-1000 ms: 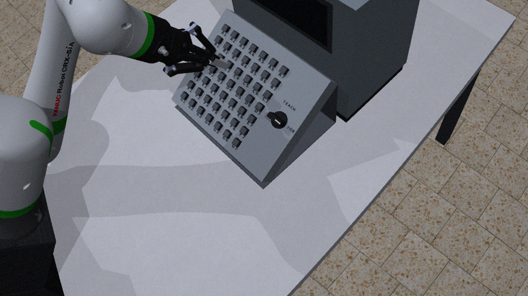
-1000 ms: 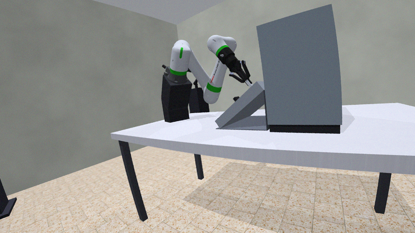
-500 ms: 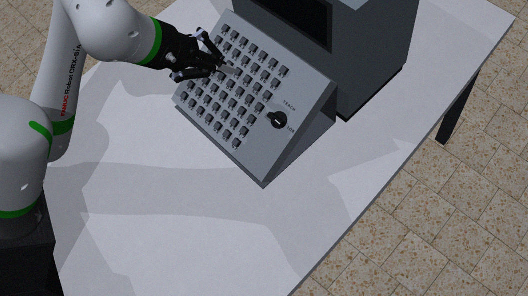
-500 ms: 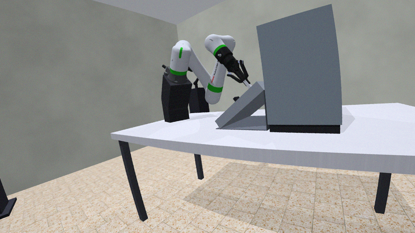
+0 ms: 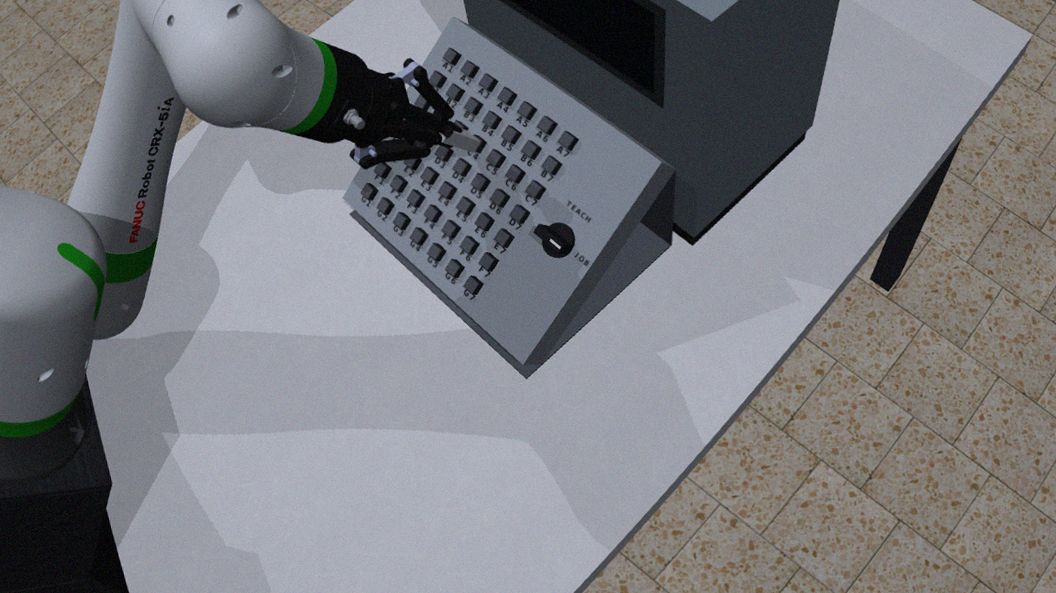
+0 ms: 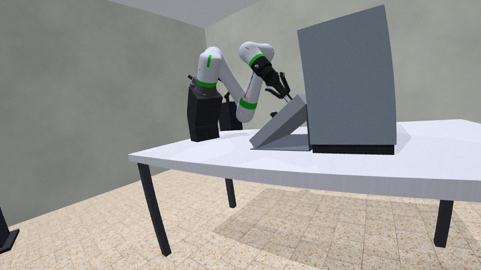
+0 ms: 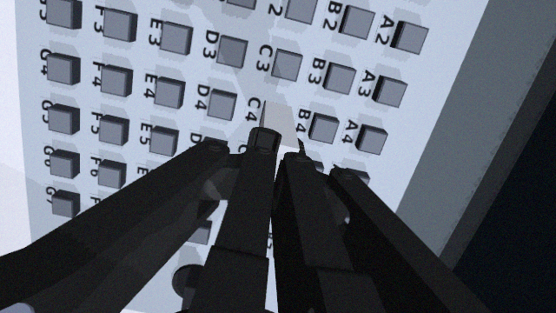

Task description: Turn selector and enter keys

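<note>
the desk [image 5: 318, 537] [image 6: 197, 166] carries the machine [image 5: 757, 68] [image 6: 349, 82] [image 7: 534, 196], and the arm [image 5: 214, 53] [image 6: 209, 65] reaches across to its sloping keypad [image 5: 508, 324] [image 6: 273, 124] [image 7: 404, 143]. the claw [image 5: 454, 133] [image 6: 286, 97] [image 7: 273, 124] is narrow, shut on nothing, with its tips over the spot beside the c4 label [image 7: 253, 109], hiding that key; contact i cannot tell. the selector [image 5: 554, 240] [image 6: 273, 113] [image 7: 184, 280], at the keypad's lower corner past the key rows, seems turned to job, and no visible key is lit. so the step in hand is probably entering the sequence; which entry is due cannot be told.

next calls for a straight, short press if this is the key wanted, then a lift clear of its neighbours; a repeat or a stray touch would spoil the job.

counted: one desk, one machine, one arm, one keypad, one claw, one selector, and apparently forty-nine keys, seven by seven, some hidden.
</note>
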`<state>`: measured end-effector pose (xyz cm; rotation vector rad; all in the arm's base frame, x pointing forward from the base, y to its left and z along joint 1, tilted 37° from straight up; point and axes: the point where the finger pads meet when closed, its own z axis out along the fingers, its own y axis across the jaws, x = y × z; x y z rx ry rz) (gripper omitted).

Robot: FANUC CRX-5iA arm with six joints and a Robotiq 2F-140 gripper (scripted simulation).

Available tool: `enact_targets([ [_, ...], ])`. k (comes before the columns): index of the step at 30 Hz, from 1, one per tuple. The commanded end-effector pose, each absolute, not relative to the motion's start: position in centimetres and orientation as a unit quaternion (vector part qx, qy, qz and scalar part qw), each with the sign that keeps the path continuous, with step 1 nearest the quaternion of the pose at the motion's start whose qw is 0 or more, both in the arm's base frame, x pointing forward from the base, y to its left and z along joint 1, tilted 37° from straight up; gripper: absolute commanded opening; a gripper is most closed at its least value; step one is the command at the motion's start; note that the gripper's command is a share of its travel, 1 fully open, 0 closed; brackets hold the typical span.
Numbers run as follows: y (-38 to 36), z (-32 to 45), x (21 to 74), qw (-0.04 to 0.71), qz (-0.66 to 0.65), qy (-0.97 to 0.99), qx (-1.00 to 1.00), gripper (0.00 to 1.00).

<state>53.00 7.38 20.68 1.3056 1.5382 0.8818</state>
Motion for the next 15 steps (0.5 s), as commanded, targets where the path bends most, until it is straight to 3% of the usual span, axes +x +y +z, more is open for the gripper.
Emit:
enact_targets([
  [1,7.37,20.61,53.23,0.453,0.357,0.623,0.529,0.0],
  [15,7.37,20.56,53.37,0.453,0.357,0.623,0.529,0.0],
])
